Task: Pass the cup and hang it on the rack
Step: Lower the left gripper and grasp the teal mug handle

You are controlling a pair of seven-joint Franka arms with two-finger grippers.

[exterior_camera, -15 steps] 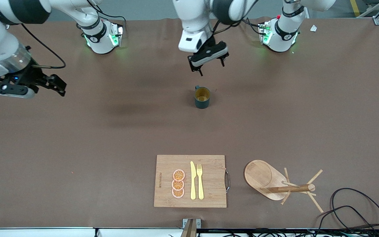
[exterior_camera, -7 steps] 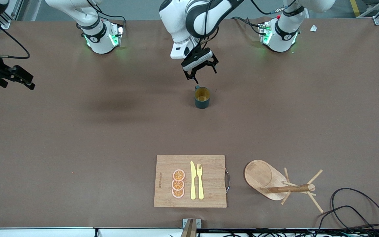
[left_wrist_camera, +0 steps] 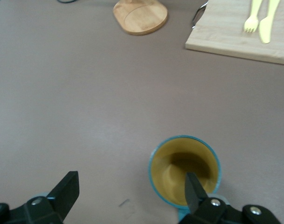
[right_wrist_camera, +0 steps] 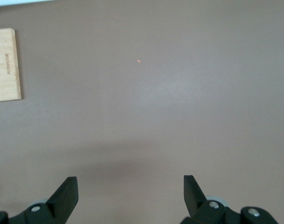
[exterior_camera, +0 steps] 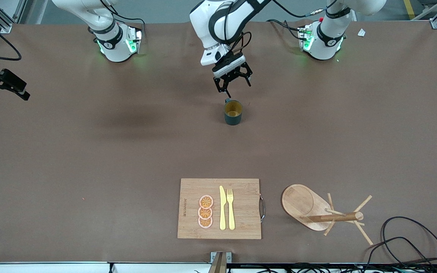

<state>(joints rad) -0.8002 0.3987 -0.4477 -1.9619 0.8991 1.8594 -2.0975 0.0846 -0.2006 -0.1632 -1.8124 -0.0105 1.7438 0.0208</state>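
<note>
The left gripper (exterior_camera: 234,85), fingers spread, is held over the upright cup (exterior_camera: 233,112); the right gripper (exterior_camera: 8,86), likewise spread, is held over the table's right-arm end.

Dark teal cup (exterior_camera: 233,113) with yellow-orange inside, pale wooden rack (exterior_camera: 319,209), brown table (exterior_camera: 89,159), black tools

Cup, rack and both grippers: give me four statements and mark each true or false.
1. The cup stands upright on the table. True.
2. The left gripper is shut on the cup. False: it is open, just above the cup and empty.
3. The rack stands beside the cutting board. True.
4. The right gripper holds the fork. False: it is open and empty at the right arm's end of the table; the fork lies on the board.
</note>
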